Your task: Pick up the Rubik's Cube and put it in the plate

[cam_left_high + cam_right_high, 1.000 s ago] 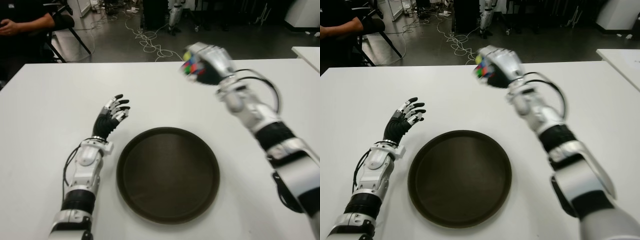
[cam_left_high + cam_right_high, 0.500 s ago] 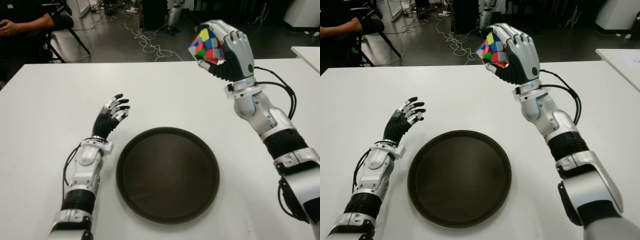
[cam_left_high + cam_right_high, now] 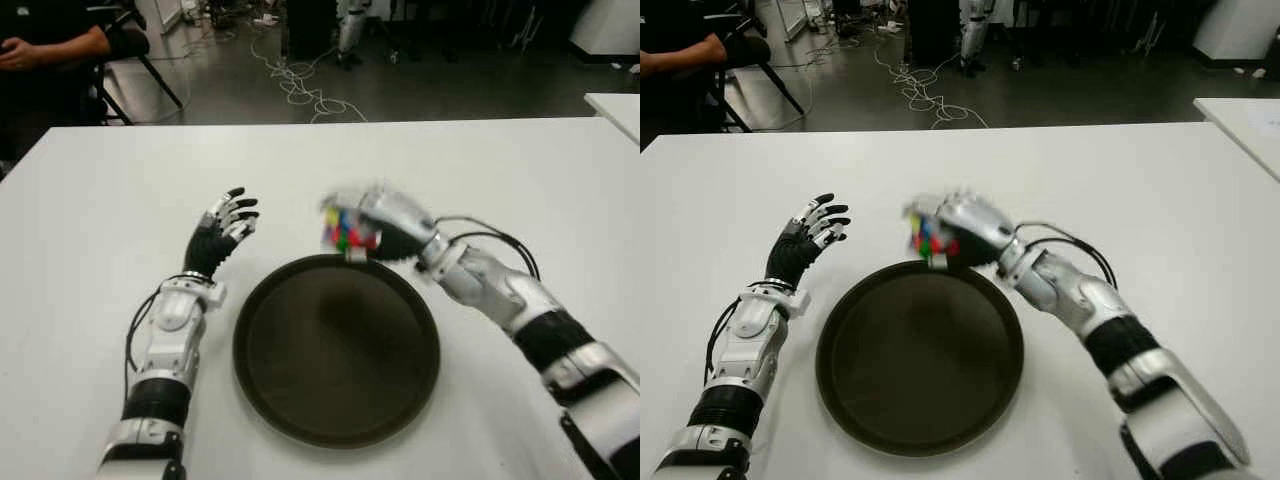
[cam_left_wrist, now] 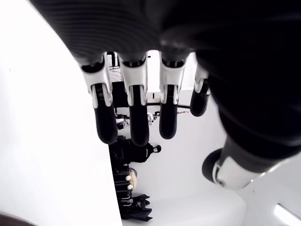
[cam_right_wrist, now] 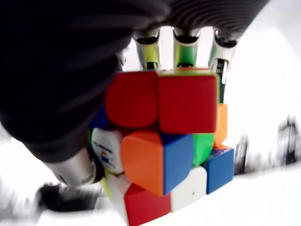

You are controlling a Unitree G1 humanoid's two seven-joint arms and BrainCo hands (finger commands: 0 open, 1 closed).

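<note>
My right hand (image 3: 375, 228) is shut on the multicoloured Rubik's Cube (image 3: 346, 232), holding it just above the far rim of the dark round plate (image 3: 335, 350). In the right wrist view the cube (image 5: 164, 141) fills the palm, with fingers (image 5: 181, 49) curled over its far side. The plate lies on the white table in front of me with nothing in it. My left hand (image 3: 228, 222) shows left of the plate with its fingers spread and nothing in it; the left wrist view shows the same straight fingers (image 4: 136, 113).
The white table (image 3: 90, 220) stretches wide around the plate. A person's arm (image 3: 50, 45) and a chair show beyond the far left corner. Cables lie on the dark floor behind the table. A second white table edge (image 3: 615, 105) is at the far right.
My right hand has come down and toward me with the cube, from high above the table's far part to the plate's far rim. The left hand has not moved.
</note>
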